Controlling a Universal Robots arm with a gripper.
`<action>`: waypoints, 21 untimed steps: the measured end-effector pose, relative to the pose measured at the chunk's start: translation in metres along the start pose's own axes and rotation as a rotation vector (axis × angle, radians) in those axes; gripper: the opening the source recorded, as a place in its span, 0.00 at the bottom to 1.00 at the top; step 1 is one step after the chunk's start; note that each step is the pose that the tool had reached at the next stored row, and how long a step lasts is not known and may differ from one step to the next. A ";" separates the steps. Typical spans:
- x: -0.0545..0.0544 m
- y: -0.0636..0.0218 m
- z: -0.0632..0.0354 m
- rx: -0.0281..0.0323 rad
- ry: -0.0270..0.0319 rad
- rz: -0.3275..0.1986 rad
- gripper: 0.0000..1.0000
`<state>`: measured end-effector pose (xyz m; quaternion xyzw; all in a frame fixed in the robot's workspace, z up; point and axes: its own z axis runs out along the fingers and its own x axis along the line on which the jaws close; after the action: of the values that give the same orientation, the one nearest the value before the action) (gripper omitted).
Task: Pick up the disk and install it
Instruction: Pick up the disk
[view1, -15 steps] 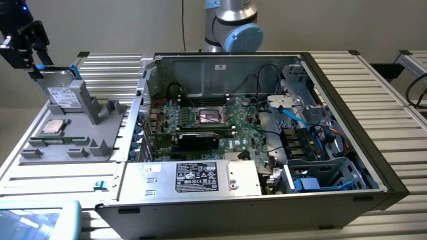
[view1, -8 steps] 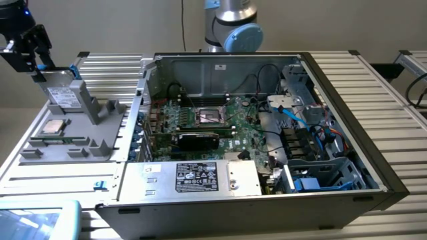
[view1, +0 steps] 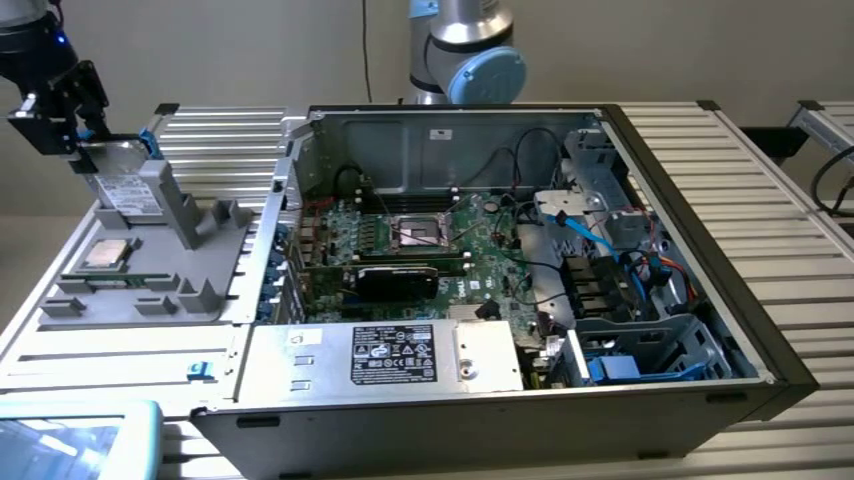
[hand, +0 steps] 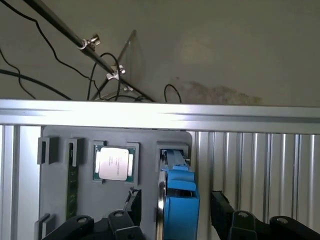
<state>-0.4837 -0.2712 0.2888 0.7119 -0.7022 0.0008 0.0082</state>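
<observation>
At the exterior view's far left, claw hangs right above the disk. The disk stands on edge in a slot of the grey holder tray on the desk.

Wrist view: claw spread wide, one finger on each side of the disk. Clear gap both sides, nothing pinched.

Thin blue-carrier edge points at the claw, with the broad faces toward the fingers, so the closing line runs across the disk's thickness. Disk sits slightly nearer one finger than the other. Can't call whether its long side runs upright or along the slot.

CPU chip lies flat in the same tray, beside the disk. Open PC case is well apart, toward the exterior view's right.
</observation>
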 end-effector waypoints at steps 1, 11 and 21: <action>0.000 0.0000 0.0018 0.0003 -0.0001 0.000 0.66; -0.002 0.0000 0.0064 0.0011 0.0010 0.002 0.66; -0.003 0.0002 0.0126 0.0009 0.0024 0.014 0.66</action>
<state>-0.4841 -0.2685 0.2761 0.7068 -0.7074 0.0020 0.0087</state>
